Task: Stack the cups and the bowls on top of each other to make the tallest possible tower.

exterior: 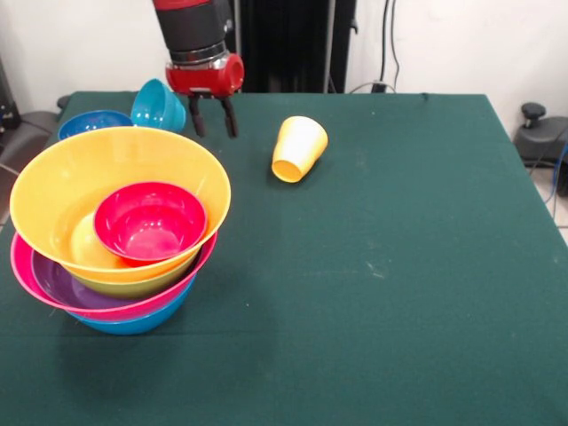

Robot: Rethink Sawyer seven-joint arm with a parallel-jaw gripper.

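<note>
The tower (120, 235) stands at the front left: a blue bowl at the bottom, then pink, purple, a green-yellow one and a large orange bowl (53, 191), with a small red bowl (149, 222) tilted inside it. The yellow-orange cup (298, 148) lies on its side at the far middle of the table. A small light blue bowl (158, 106) lies tipped on its side at the far left, next to a dark blue bowl (92, 122). My gripper (213, 119) hangs open and empty just right of the light blue bowl. The red cup is not in view.
The green cloth table (399, 266) fills the view. A dark chair (27, 129) is beyond the left edge and a black stand base (540, 133) beyond the right edge.
</note>
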